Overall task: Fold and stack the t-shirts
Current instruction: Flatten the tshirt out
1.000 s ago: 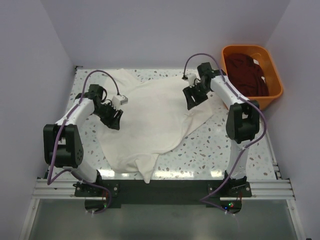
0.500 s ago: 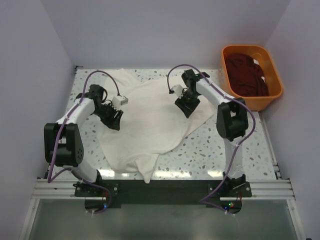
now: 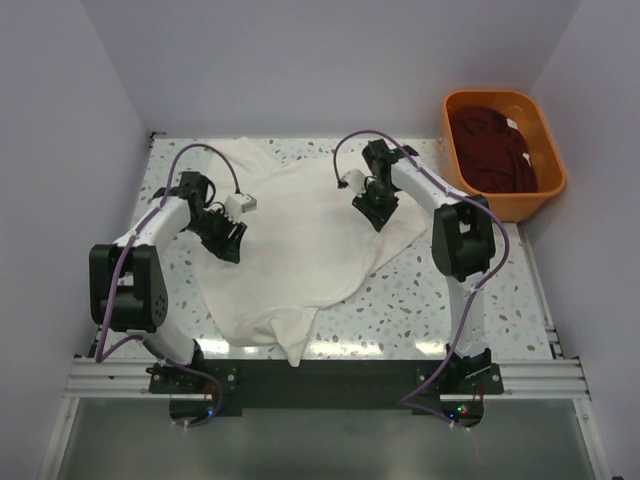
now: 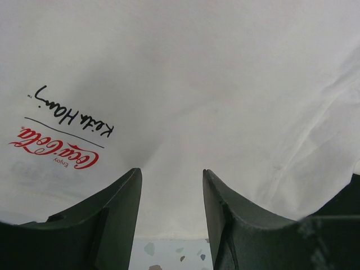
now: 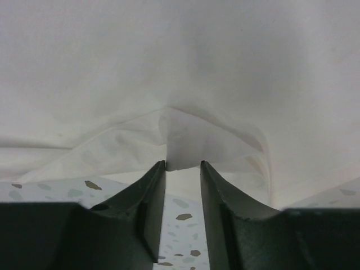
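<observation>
Since a second ago, a swing of the right gripper (image 3: pixel 376 210) away from the orange tub (image 3: pixel 505 205) and onto the cream-white t-shirt (image 3: pixel 300 240), with the jaws narrowing meanwhile. Now closing around a small raised fold at the shirt's tub-side edge, cloth tented up to the tips, speckled table (image 3: pixel 420 290) showing beneath. Left gripper (image 3: pixel 228 240) on the shirt's far side from the tub, no shift, jaws apart over the cloth edge near the small red print, nothing clamped. Shirt spread loosely and crumpled on the table, well left of the tub; dark maroon t-shirt (image 3: pixel 490 150) bundled inside the tub. Judged light, limp and quick to sag or slip from a shallow bite. Best taken at a hem, shoulder or sleeve edge, both layers deep between the pads, one hold on each side, then lifted together to keep the fold line straight.
</observation>
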Tool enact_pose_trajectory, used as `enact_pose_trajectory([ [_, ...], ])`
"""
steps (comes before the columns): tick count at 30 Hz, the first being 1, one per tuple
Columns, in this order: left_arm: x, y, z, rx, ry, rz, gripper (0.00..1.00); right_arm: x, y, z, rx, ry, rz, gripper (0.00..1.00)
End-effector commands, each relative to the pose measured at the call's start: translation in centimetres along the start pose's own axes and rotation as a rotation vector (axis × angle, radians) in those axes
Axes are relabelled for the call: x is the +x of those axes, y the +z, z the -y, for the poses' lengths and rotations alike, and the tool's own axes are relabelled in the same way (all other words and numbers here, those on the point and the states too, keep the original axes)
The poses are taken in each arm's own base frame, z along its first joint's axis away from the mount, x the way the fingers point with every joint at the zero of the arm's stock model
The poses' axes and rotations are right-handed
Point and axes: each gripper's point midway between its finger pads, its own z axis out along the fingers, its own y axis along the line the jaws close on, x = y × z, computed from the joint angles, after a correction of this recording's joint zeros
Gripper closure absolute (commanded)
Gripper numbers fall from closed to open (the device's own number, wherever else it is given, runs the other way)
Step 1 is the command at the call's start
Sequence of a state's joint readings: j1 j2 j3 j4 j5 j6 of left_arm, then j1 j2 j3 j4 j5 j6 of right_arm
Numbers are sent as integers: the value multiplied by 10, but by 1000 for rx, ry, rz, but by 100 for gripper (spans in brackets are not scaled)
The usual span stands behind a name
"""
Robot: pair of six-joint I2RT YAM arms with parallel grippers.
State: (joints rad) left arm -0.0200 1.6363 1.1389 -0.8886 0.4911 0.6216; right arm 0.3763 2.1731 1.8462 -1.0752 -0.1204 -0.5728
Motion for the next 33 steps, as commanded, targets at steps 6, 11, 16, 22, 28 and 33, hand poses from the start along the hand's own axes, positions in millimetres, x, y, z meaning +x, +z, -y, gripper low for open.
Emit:
enact_pose_trajectory([
  [6,1,-1,-2,-4,-14,13,47,-4,-5,6,9,-38,3,100],
  [11,3,-9,-19,-26,-90,42,49,26,-51,-9,7,-70,2,100],
  [16,11,-10,-27,-33,-116,40,50,87,-86,-31,-2,-100,-59,100],
  [22,27,-6,-37,-83,-142,1,51,171,-93,-43,31,-124,-164,100],
  [28,46,-6,-54,-161,-210,-37,50,227,-75,-34,104,-169,-289,100],
  [33,49,-12,-64,-199,-242,-39,50,219,-75,-23,116,-139,-300,59],
])
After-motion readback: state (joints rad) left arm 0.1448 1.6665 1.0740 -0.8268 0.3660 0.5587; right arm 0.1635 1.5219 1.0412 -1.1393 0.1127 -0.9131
